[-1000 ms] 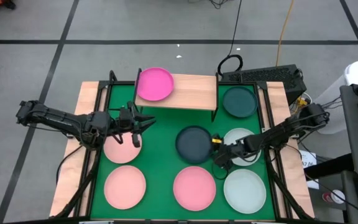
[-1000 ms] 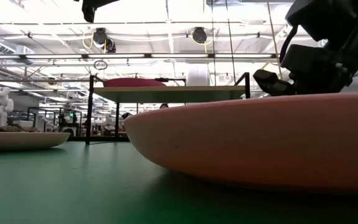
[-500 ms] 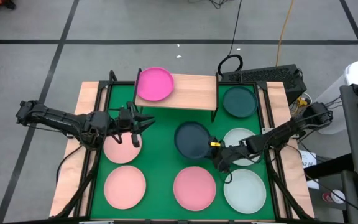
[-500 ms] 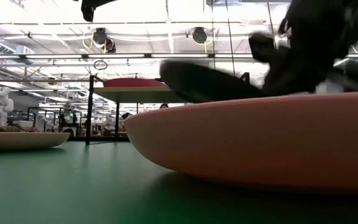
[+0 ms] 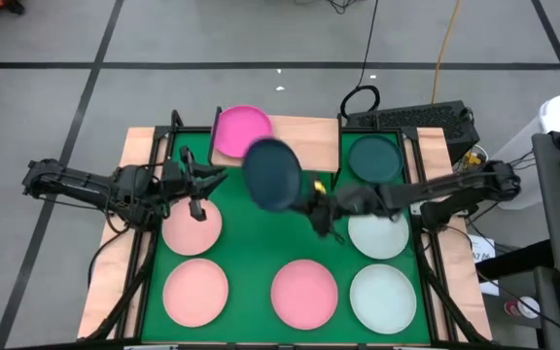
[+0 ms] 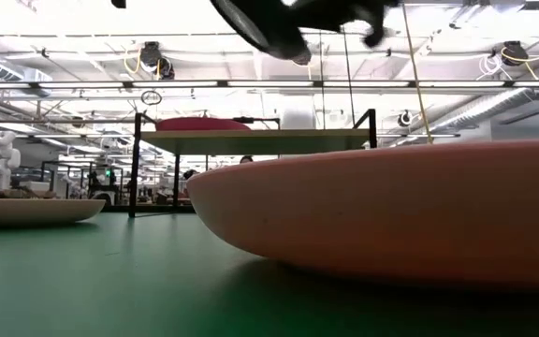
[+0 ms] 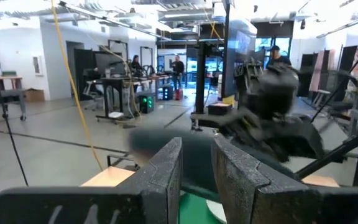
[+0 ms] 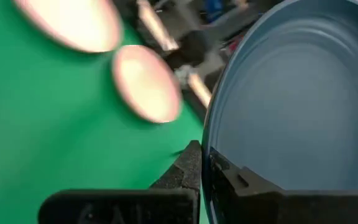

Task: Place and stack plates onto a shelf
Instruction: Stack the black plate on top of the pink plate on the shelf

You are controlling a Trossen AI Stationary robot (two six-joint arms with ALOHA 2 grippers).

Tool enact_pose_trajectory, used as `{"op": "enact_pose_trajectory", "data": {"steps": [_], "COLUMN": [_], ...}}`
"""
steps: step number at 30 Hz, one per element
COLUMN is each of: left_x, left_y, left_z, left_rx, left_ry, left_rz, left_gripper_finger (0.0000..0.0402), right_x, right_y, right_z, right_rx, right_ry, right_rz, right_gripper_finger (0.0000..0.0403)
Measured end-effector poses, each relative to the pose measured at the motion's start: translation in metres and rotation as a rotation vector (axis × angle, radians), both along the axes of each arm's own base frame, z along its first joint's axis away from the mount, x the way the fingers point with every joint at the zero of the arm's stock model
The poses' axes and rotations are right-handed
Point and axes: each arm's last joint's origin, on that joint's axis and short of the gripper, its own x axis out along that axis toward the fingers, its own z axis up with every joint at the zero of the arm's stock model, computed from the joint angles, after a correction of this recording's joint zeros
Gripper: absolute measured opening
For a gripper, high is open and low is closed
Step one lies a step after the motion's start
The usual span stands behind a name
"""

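The right hand [image 5: 311,200] is clamped on the rim of a dark teal plate [image 5: 271,173], pinching its near edge between both fingers, as the right wrist view shows plainly. The plate is off the counter [image 5: 251,255], carried in the air just in front of the shelf [image 5: 304,144] and overlapping its front edge from above. In the low view it hangs well above the shelf board, tilted.

On the shelf, a hot pink plate [image 5: 240,130] sits at the end nearer the left arm; the other end is bare wood. So the step, as I judge it, is landing the teal plate either on that bare half or onto the pink one.

To do it well, the arm should level the plate before lowering, since a rim grip lets the far edge droop. It should clear the shelf's front edge fully, then come down gently so the plate settles flat, and only then let go. If stacking, it should centre over the pink plate so the rims nest rather than ride up.

The left hand [image 5: 198,182] waits beside the shelf's left leg, over a salmon plate [image 5: 192,225], its fingers apart and holding nothing. It sits close to the teal plate's path, so a knock there is the risk.
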Motion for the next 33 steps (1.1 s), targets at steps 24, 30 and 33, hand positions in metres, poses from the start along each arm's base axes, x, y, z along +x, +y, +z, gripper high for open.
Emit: {"op": "enact_pose_trajectory", "data": {"steps": [24, 30, 33], "left_x": [-0.02, -0.021, -0.021], "left_y": [0.004, 0.004, 0.004], "left_z": [0.011, 0.012, 0.011], "left_rx": [0.028, 0.032, 0.048], "left_ry": [-0.063, -0.065, -0.056], "left_rz": [0.011, 0.011, 0.014], "left_gripper_finger": [0.0093, 0.0093, 0.0093], "right_x": [0.122, 0.116, 0.116], "right_y": [-0.159, -0.179, -0.181], "right_z": [-0.005, -0.004, -0.004], "right_rx": [0.033, 0.083, 0.094], "right_ry": [0.184, 0.162, 0.161], "right_rz": [-0.169, -0.233, -0.232], "right_gripper_finger": [0.0, 0.0005, 0.0019]}}
